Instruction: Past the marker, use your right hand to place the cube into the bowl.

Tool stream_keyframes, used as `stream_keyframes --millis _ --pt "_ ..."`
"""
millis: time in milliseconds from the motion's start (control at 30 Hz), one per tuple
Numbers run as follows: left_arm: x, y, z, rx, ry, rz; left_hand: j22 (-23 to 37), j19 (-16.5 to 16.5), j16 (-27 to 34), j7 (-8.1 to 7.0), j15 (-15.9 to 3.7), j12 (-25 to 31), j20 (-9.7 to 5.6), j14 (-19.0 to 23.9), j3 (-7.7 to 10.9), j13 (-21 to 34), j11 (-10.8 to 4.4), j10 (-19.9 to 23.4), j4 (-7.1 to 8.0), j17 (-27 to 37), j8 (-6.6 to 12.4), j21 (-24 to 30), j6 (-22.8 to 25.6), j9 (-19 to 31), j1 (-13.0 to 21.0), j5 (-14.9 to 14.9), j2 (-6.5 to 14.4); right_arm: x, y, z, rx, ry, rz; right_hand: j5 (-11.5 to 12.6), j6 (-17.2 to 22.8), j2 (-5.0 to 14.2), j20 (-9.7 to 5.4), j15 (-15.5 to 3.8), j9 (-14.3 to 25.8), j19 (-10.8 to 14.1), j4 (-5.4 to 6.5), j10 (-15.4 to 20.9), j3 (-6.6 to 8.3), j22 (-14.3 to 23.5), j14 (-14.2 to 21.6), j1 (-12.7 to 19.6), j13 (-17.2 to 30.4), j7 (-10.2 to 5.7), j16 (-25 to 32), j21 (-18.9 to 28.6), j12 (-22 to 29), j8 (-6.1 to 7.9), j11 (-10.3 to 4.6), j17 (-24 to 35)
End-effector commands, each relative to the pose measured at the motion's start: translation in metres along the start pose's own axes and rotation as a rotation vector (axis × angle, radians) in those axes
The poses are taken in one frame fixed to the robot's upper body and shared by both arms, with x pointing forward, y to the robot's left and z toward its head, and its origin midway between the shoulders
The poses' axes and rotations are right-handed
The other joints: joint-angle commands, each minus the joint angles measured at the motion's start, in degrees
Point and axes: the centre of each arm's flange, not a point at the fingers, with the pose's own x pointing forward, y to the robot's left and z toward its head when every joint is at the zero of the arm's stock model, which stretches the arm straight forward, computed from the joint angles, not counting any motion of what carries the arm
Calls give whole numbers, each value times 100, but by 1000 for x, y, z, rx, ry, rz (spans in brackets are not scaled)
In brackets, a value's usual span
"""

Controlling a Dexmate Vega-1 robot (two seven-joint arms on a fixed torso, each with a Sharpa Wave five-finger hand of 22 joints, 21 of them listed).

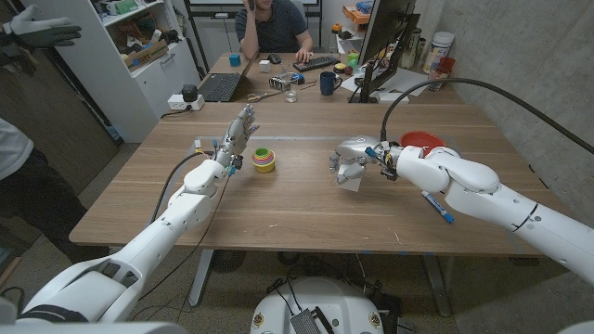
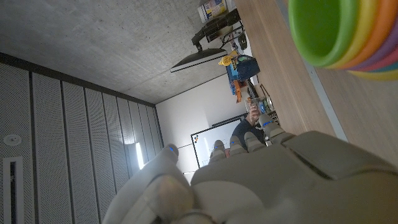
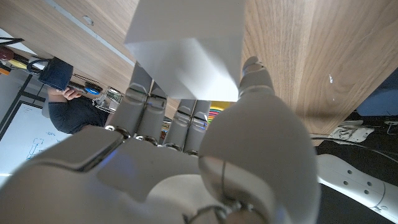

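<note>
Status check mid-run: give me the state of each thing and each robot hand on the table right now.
Cube: white, gripped by the right robot hand, at the table surface.
Right robot hand: fingers closed on the cube.
Left robot hand: raised, fingers apart, holding nothing.
Bowls: coloured, nested, upright, beside the left robot hand.
Marker: blue, lying on the table under the right arm.
Red dish: behind the right arm, partly hidden.

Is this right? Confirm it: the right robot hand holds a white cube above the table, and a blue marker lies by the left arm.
Wrong arm. The blue marker lies by the right arm, as the head view shows. The right robot hand does hold the white cube above the table.
</note>
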Motion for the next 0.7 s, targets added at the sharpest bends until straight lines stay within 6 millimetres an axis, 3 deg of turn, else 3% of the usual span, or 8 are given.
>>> stream_keyframes --millis 33,700 --pt "1 0 3 14 -10 6 8 -62 36 9 38 34 16 -288 -29 16 33 -85 10 30 -6 -13 -19 28 -55 35 -8 8 -12 -1 -23 -12 -30 -7 79 1459 -995 -1623 34 245 54 72 9 22 1118 1484 25 16 -8 75 56 39 -11 26" --pt "-3 -6 5 19 -17 4 7 -67 35 11 36 35 15 -292 -40 16 32 -89 4 29 -5 -19 -17 27 -68 42 -5 21 -36 -8 -22 -14 -96 -34 109 1477 -997 -1616 51 214 99 104 -24 19 1162 1511 73 13 -23 161 83 55 0 70"
